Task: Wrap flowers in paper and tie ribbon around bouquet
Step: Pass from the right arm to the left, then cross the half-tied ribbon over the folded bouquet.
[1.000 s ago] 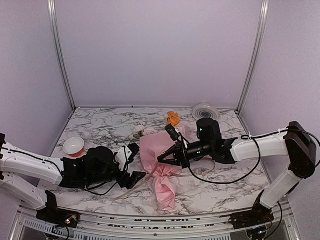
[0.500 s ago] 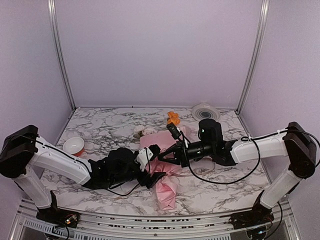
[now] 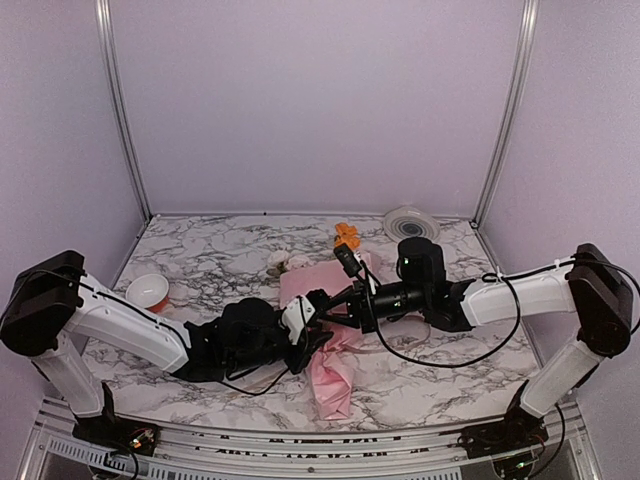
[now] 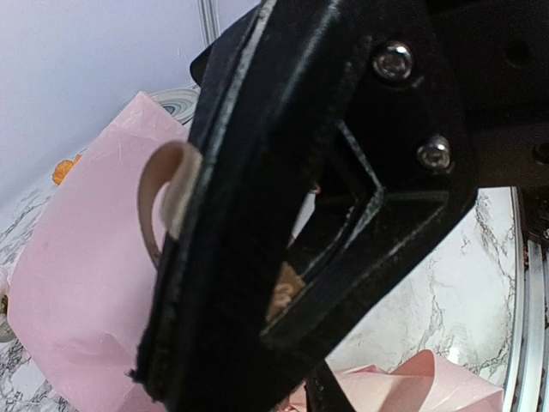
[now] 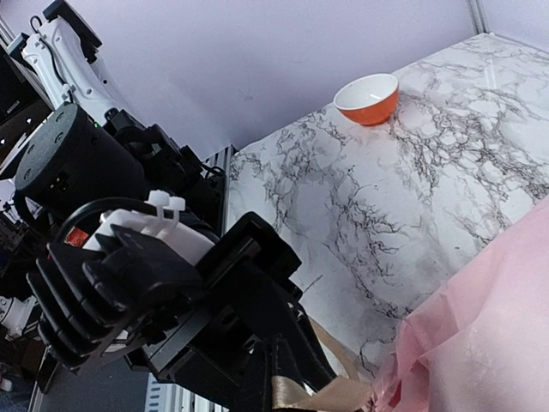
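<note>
Lilac walls and two metal corner posts close in a marble table [image 3: 200, 250] veined in grey. At its middle lies the bouquet [image 3: 330, 378], its narrow end pointing near and its wide end pointing far; there an orange bloom [image 3: 346, 237] shows on the right and pale roses [image 3: 285, 262] on the left, just past the edge of the pink paper [image 4: 77, 257]. The paper is crinkled and pinched in around the bouquet's middle, where both arms meet low over the table. The left gripper [image 3: 316, 328] reaches in from the left, and its jaws are drawn in on the tan ribbon [image 4: 159, 193], which curls in a loop beside one finger and shows again through the finger's cut-out. The right gripper [image 3: 328, 300] comes in from the right, just on the far side of the left one, with its fingers pressed tight together. The close views are too crowded with black parts to say whether any ribbon is caught between them. In the right wrist view a strip of ribbon runs along the table from the paper's edge towards the dark fingers. An orange bowl [image 3: 147, 291] with a white inside stands well apart at the left of the table. A round white-grey disc [image 3: 410, 222] sits at the far right, near the wall.
</note>
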Robot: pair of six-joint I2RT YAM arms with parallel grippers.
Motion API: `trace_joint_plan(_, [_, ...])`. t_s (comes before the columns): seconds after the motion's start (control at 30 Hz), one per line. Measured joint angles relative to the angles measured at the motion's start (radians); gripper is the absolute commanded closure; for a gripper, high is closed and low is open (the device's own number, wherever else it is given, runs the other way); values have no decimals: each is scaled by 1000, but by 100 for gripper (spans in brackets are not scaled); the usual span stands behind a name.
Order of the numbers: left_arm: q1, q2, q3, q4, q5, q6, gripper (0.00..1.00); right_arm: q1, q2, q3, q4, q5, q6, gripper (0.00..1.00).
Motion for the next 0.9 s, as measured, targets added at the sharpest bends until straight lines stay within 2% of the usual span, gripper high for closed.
trace_joint_plan(0.1, [-7, 0, 0, 0, -7, 5, 98, 0, 0, 0, 0, 12, 3, 100])
trace_joint_plan(0.13, [-10, 0, 0, 1, -10, 7, 100, 0, 0, -1, 0, 17, 3, 100])
trace_joint_plan(0.2, [-14, 0, 0, 1, -14, 14, 100, 0, 0, -1, -1, 23, 3, 99])
trace_joint_plan(0.4, [-21, 0, 0, 0, -28, 17, 100, -1, -18, -1, -51, 67, -6, 73])
trace_joint_plan(0.57, [-21, 0, 0, 1, -40, 17, 100, -48, -153, 0, -262, 154, -45, 66])
trace_joint_plan(0.67, [-21, 0, 0, 0, -44, 17, 100, -135, -280, 4, -433, 278, -53, 57])
trace_joint_plan(0.77, [-21, 1, 0, 1, -45, 17, 100, -210, -383, 13, -601, 488, -46, 50])
trace_joint_plan(0.9, [-22, 5, 0, 1, -44, 18, 100, -310, -381, 35, -806, 755, -27, 43])
